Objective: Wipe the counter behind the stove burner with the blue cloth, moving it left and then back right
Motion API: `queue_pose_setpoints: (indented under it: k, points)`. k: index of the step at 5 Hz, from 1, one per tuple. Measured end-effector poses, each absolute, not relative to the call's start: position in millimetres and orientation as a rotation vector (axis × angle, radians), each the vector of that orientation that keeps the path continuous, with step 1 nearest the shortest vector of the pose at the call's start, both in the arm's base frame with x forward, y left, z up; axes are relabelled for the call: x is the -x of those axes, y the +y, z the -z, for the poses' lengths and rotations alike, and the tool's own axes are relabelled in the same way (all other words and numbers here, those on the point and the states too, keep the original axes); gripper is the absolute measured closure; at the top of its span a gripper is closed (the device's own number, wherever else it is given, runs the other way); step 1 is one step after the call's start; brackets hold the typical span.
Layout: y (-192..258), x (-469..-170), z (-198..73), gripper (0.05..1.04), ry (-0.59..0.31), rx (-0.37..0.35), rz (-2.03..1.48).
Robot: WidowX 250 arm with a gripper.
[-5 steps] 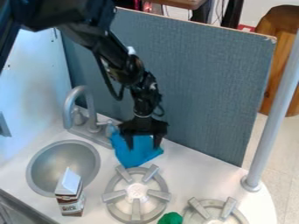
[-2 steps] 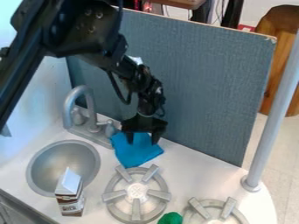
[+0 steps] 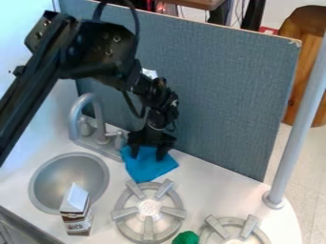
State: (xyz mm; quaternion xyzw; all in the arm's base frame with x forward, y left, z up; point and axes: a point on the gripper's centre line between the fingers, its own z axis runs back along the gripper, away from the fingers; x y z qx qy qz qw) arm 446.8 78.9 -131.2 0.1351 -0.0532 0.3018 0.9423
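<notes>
The black gripper [image 3: 147, 155] hangs down over the back of the counter, right of the faucet. Its two fingers stand apart over the rear part of a blue cloth [image 3: 150, 167]. The cloth lies on the counter behind the left burner, its back edge partly hidden by the gripper. Whether the fingertips touch the cloth, I cannot tell.
A grey faucet [image 3: 96, 119] and round sink [image 3: 47, 174] are at left, with a carton [image 3: 77, 212] at the sink's front right. Two burners [image 3: 149, 208] [image 3: 234, 224] and a green object [image 3: 186, 238] are in front. A blue-grey panel [image 3: 216, 86] stands behind.
The gripper has shifted slightly left over the cloth, and the upper arm has swung lower and to the right. The cloth's back part looks flatter than a second ago.
</notes>
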Motion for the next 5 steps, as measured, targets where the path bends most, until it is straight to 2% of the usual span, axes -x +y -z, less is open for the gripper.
queue_pose_setpoints:
  k: [2,3,4,5]
  points:
    - [80,-454,144,0.083,-0.016,-0.333,-0.586]
    - [65,-460,145,0.083,-0.012,-0.335,-0.545]
    - [40,-464,145,0.083,-0.020,-0.312,-0.486]
    - [19,-460,149,0.083,-0.016,-0.260,-0.454]
